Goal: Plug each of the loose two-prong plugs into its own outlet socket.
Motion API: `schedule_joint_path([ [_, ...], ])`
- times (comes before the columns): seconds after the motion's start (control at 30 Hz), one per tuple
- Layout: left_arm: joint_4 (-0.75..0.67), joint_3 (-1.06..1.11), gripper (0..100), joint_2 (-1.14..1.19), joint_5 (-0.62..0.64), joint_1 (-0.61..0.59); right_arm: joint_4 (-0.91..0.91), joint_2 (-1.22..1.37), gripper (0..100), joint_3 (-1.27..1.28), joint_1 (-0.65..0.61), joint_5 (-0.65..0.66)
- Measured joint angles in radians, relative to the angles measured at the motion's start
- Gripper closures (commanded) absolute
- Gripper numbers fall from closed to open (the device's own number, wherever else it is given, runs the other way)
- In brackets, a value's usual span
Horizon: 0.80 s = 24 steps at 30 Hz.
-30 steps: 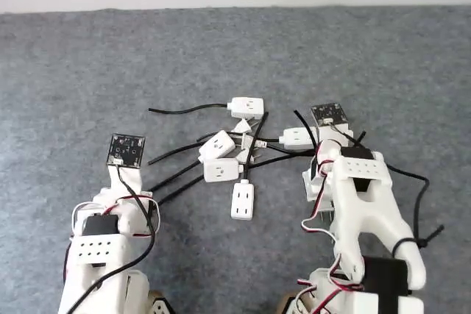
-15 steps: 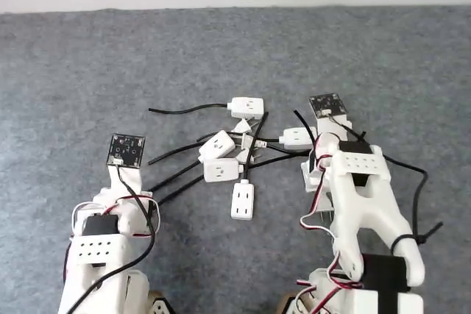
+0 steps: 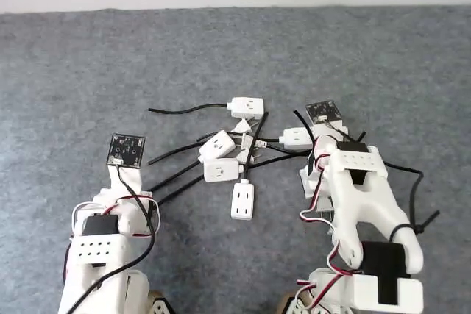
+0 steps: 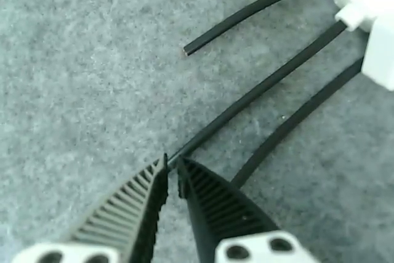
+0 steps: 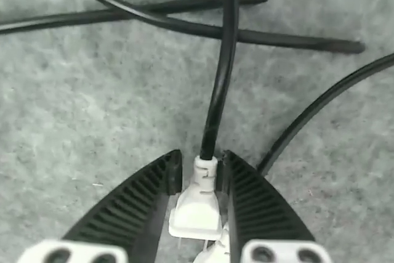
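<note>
Right pincer (image 5: 200,155): part open around a white two-prong plug (image 5: 196,209), one ribbed jaw on each flat side. I judge that placement is there to stop the body twisting when I carry it.
Grip point: just below the collar where the cord leaves, low over the bench. The prongs are hidden from me, so I cannot tell which way they face.
Plug's cord (image 5: 223,60): runs straight out from between the jaws and crosses over two other black leads. I expect it to drag on them once the plug is lifted.
Left pincer (image 4: 173,163): jaws together with only a sliver between the tips, holding nothing. It sits low over the bench with its tips right at a black lead, and I read it as parked while the right arm works.
Cut lead end (image 4: 186,50): lies free on the grey surface ahead of the left pincer.
Outlet sockets (image 3: 222,170): five white blocks, as far as I can count, lie in a loose cluster between the two arms. Each is on its own black lead.
Nearest socket (image 3: 298,136): just beside the right arm's head, and my likely target for this plug.
Bench (image 3: 88,64): grey and carpet-like. I judge the nap helps keep a block from sliding under a push.
</note>
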Motion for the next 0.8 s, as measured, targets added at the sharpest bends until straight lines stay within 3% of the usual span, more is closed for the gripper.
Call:
schedule_joint_path([
  [0.8, 0.0, 0.0, 97, 0.0, 0.0, 0.0, -0.003, 0.009, 88.8, -0.035, 0.0, 0.005],
])
